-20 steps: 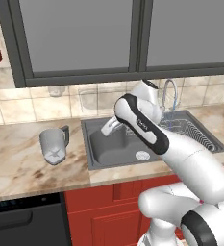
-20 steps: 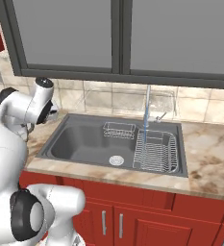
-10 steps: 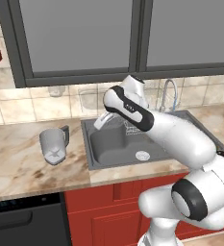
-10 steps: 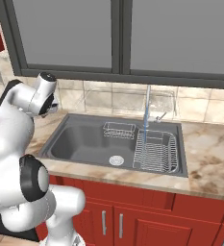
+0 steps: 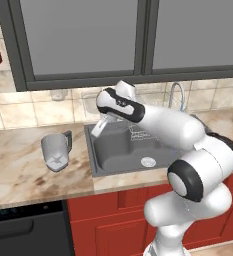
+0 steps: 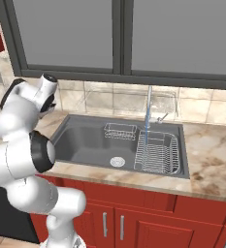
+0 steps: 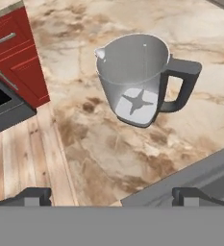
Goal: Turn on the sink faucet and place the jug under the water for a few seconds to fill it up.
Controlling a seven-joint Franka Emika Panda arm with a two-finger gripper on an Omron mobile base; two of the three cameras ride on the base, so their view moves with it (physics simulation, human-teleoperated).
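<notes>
Looking over the counter (image 5: 18, 175), we find the jug (image 5: 56, 150) standing upright on the marbled top, left of the sink (image 5: 123, 150) and apart from its rim, its dark handle turned toward the basin. In the hand view we look down into the jug (image 7: 132, 79): it holds nothing, a star-shaped mark shows on its bottom, and a small spout sits on the rim opposite the handle. Our gripper (image 5: 101, 127) hangs above the sink's left edge, tilted toward the jug, with clear space between them. Its two dark fingertips (image 7: 34, 194) stand wide apart at the bottom of the hand view and grasp nothing.

The sink faucet (image 6: 149, 104) rises at the far edge of the basin, toward its right half, and a thin blue line of water (image 6: 146, 118) falls from it. A wire rack (image 6: 157, 153) lies in the right half of the sink (image 6: 85, 140), a smaller wire basket (image 6: 120, 131) sits by the far wall, and a round silver drain (image 6: 116, 162) is in the floor.
</notes>
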